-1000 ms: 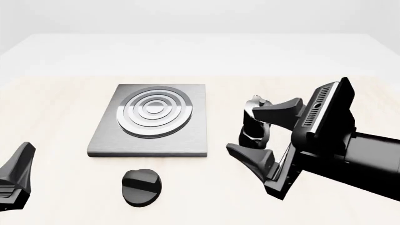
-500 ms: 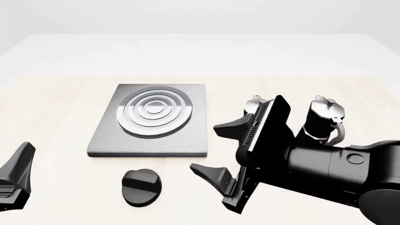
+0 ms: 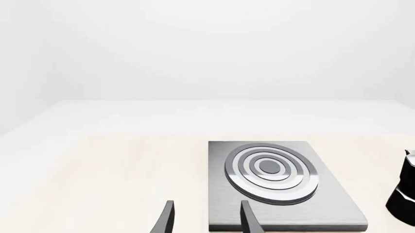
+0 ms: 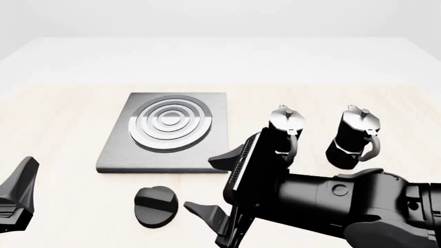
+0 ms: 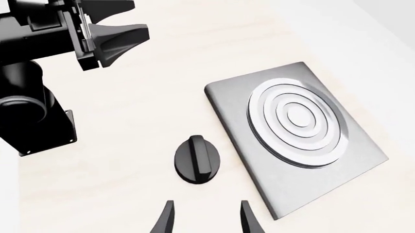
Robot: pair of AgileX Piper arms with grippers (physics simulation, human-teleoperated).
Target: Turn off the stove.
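Pale wooden table (image 4: 62,119), seemingly white walls

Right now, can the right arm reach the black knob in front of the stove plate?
Probably yes. The right gripper is open and close beside the knob, with only bare table between them. Both moka pots stand behind the arm, not in its way.

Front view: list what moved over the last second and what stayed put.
The right tool, open and holding nothing, swept leftward and nearer the camera toward the knob, uncovering both moka pots. The left tool, knob and stove plate stayed put.
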